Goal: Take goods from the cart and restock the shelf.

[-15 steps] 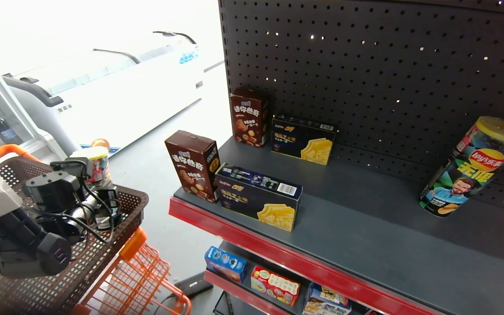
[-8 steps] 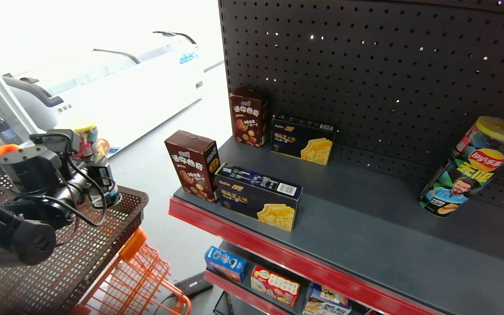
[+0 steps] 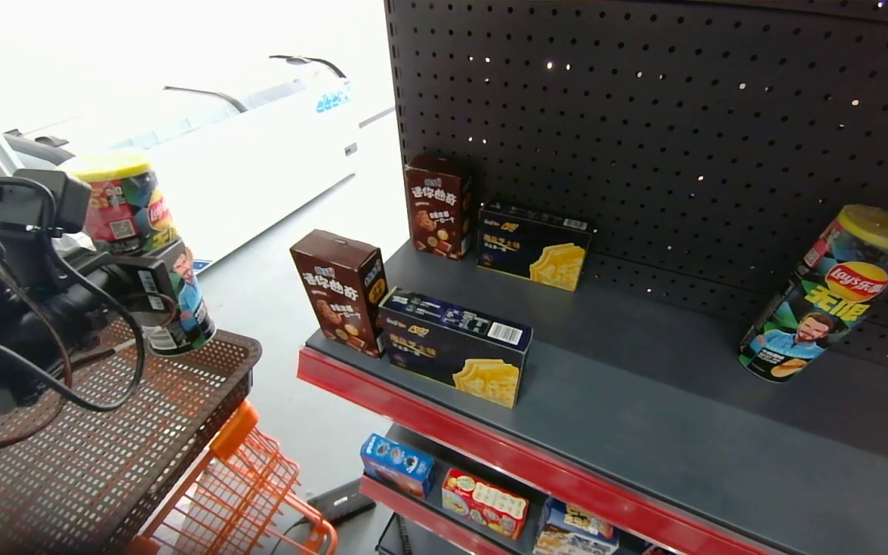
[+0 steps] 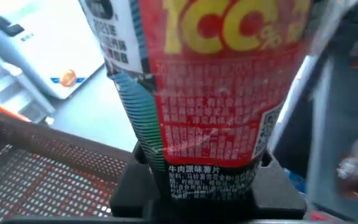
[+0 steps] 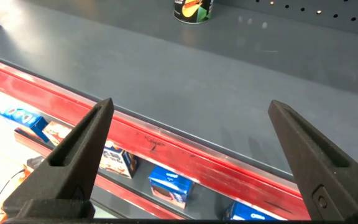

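Note:
A chips can (image 3: pixel 132 231) with a yellow lid hangs upright above the brown cart basket (image 3: pixel 105 455), at the left of the head view. My left gripper (image 3: pixel 159 289) is shut on the can's lower half, and the can's red label (image 4: pixel 210 93) rises from the jaws in the left wrist view. The dark shelf (image 3: pixel 644 401) with a red front edge lies to the right. My right gripper (image 5: pixel 191 155) stands open with nothing between its fingers, in front of the shelf's red edge (image 5: pixel 166 140).
A second chips can (image 3: pixel 829 297) stands in front of the pegboard at the shelf's right. Two brown boxes (image 3: pixel 344 289) and two dark blue boxes (image 3: pixel 455 354) stand at the shelf's left. Bare shelf lies between them. An orange wire cart (image 3: pixel 243 493) sits under the basket, with small boxes (image 3: pixel 482 501) on the lower shelf.
My left arm has lifted the chips can up out of the basket; it now hangs higher and nearer the head camera. The shelf goods have not moved.

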